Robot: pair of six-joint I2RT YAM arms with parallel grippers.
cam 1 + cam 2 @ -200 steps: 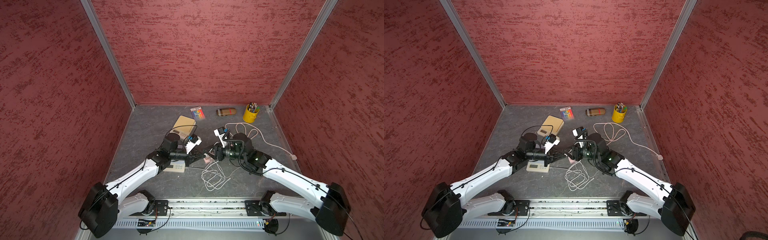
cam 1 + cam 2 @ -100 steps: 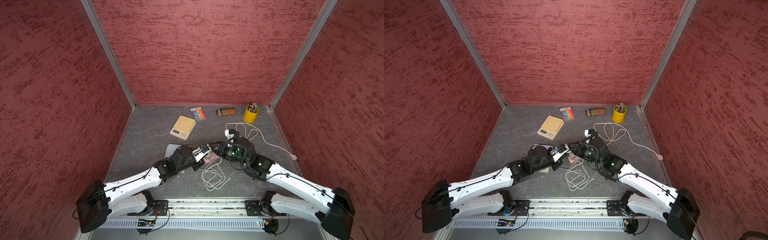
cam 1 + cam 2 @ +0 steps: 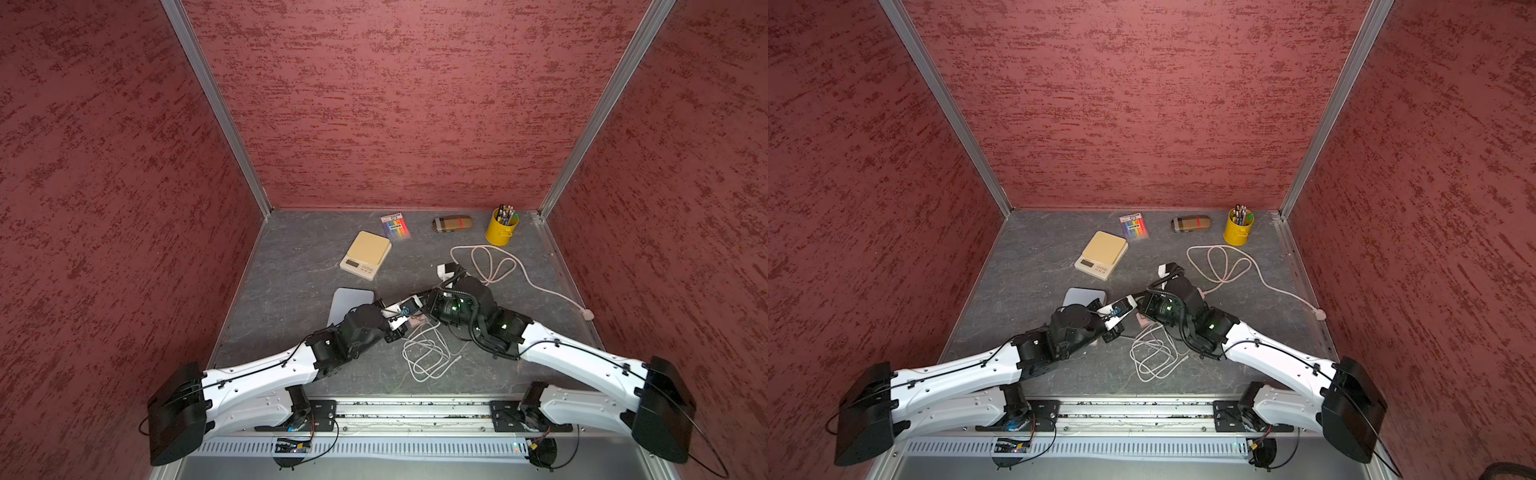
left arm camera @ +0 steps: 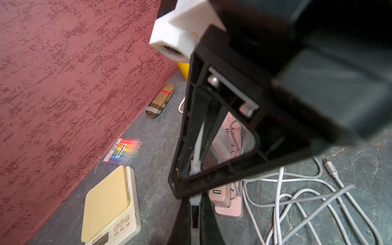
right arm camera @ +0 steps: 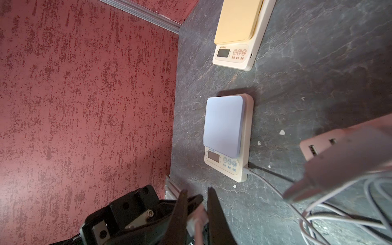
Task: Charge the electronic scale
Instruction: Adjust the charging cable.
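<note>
Here the blue-topped scale point(image 5: 224, 127) lies flat at about 9 o'clock of the pink power strip point(image 4: 227, 203). In both top views its long axis runs 12 to 6, display end toward 6. A white cable point(image 5: 265, 182) is plugged into its side by the display. The left gripper point(image 5: 197, 197) narrowly pinches a white USB plug point(image 5: 196, 220). The right gripper point(image 3: 420, 311) is at the strip; its jaws are nearly closed on something.

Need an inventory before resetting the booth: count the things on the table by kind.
Scales: 2, a yellow-topped scale and a lavender-topped scale
Cables: 2, a white cable and a grey cable
Power strip: 1
Marker pack: 1
Glasses case: 1
Pencil cup: 1
Total: 8
</note>
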